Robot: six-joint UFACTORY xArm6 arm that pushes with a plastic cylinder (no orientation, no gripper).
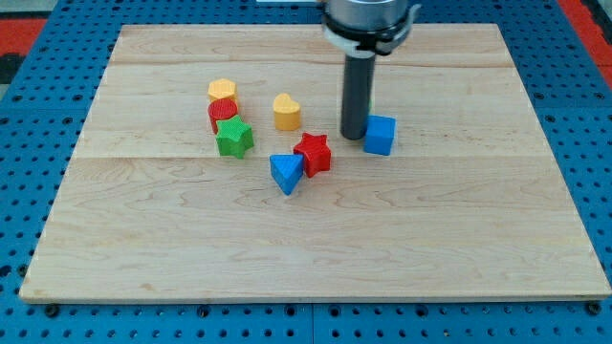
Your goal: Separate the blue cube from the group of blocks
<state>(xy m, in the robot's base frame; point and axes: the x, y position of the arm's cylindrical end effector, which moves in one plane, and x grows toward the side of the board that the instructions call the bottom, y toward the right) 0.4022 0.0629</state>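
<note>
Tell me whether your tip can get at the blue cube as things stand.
Probably yes. My tip sits just to the view's left of the blue cube, with nothing between them. The red star is nearest, lower left of my tip, and the board to the cube's right looks free for pushing.

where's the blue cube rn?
The blue cube sits right of centre in the camera view, just right of my tip, with the red star its nearest block to the left.

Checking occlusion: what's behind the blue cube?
Behind the blue cube, toward the view's top, a sliver of a green block shows. My tip sits at its left side. The green block is mostly hidden.
</note>
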